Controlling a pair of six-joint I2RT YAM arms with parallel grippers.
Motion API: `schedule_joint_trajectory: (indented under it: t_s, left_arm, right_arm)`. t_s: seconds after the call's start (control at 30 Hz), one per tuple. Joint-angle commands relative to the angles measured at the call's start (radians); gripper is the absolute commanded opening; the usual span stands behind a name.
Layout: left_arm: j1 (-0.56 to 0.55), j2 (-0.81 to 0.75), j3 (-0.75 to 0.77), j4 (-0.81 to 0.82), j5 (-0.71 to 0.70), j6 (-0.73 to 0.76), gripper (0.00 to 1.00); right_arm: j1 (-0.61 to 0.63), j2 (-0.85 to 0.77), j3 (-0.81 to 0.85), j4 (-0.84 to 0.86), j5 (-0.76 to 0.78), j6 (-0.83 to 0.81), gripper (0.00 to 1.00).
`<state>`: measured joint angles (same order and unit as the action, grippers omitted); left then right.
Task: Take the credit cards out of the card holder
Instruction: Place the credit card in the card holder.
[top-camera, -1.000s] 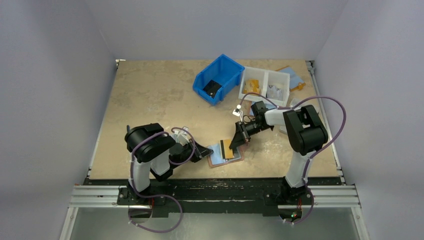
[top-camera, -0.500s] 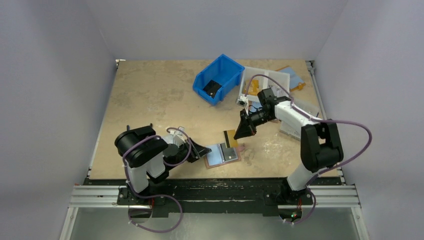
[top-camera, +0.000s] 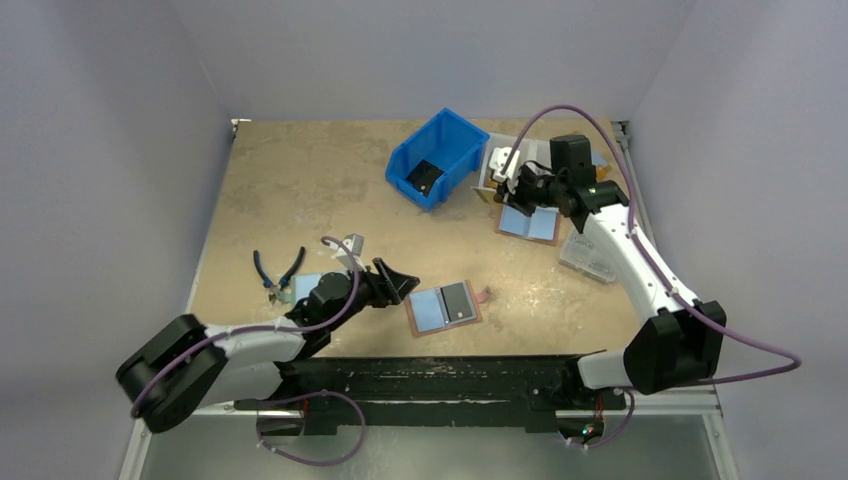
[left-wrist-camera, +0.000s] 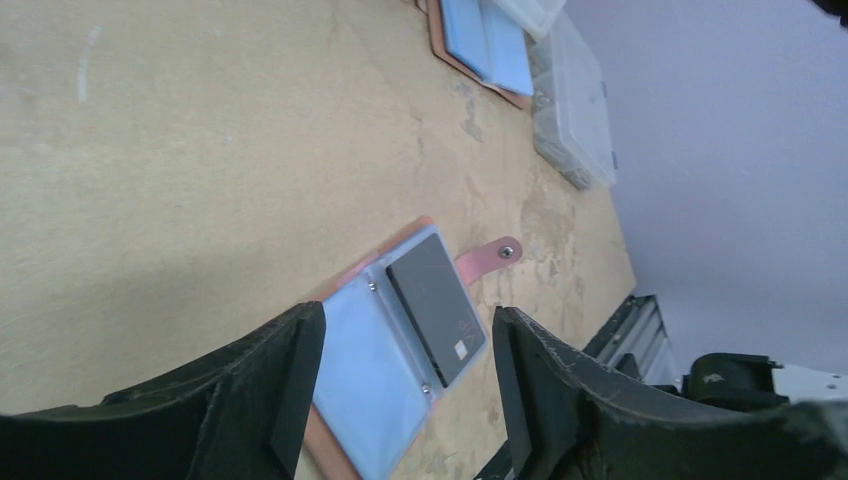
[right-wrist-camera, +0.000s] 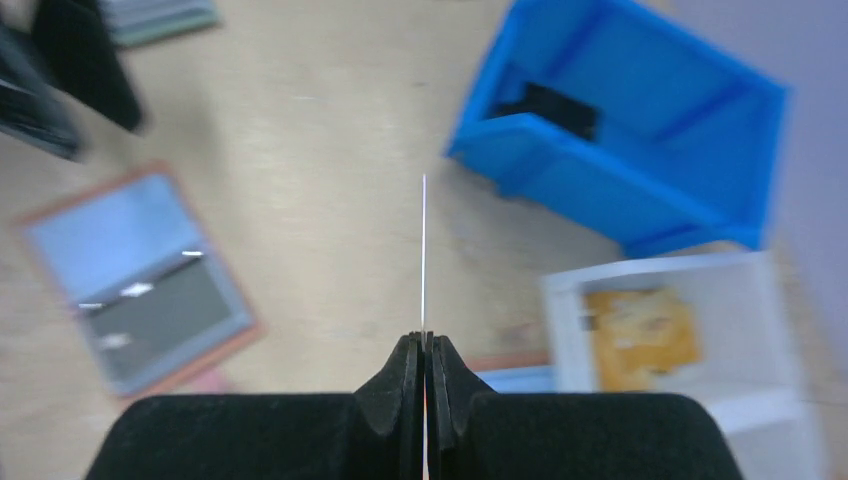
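R jaws pinch thin card (right-wrist-camera: 424, 260) edge-on; L jaws wide; leather card holder (left-wrist-camera: 380, 362) lies open, flat.

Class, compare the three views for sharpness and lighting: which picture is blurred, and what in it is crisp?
Right wrist view: the blue bin and the card holder are smeared by blur, while the right gripper and the edge-on card it pinches are crisp. Left wrist view: the table is sharp. Top external view: sharp, evenly lit, with only soft shadows.

Card holder (top-camera: 443, 307) open flat on desk (top-camera: 300, 190) near front edge. Left gripper (top-camera: 402, 285) just beside its left side. Right gripper (top-camera: 512, 190) well apart, near blue bin (top-camera: 435, 157).
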<state>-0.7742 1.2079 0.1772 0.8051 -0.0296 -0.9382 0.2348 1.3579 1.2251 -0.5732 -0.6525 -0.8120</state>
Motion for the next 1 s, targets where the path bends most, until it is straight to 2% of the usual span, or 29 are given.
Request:
schedule_joint_trajectory:
  t_s: [0.0,0.1,0.2,0.4,0.63,0.97]
  left_arm:
    - [0.006,-0.185,0.048,-0.365,-0.116,0.14,0.69]
    - [0.006,-0.315,0.045,-0.465,-0.149,0.144,0.77]
    - [0.006,-0.447,0.03,-0.54,-0.162,0.135,0.82]
    - [0.007,-0.606,0.027,-0.668,-0.181,0.11,0.82]
    - [0.007,-0.649,0.065,-0.755,-0.191,0.106,0.82]
    - [0.007,-0.663,0.077,-0.8,-0.2,0.106,0.82]
  right_arm:
    - [0.0,0.07,0.041,0.16,0.27,-0.267,0.0]
    - [0.004,0.128,0.042,0.288,0.368,-0.36,0.0]
    - [0.005,0.204,0.091,0.296,0.451,-0.442,0.0]
    - [0.006,0.314,0.13,0.364,0.565,-0.515,0.0]
    - [0.008,0.427,0.152,0.469,0.641,-0.534,0.0]
    - [0.034,0.54,0.165,0.593,0.68,-0.535,0.04]
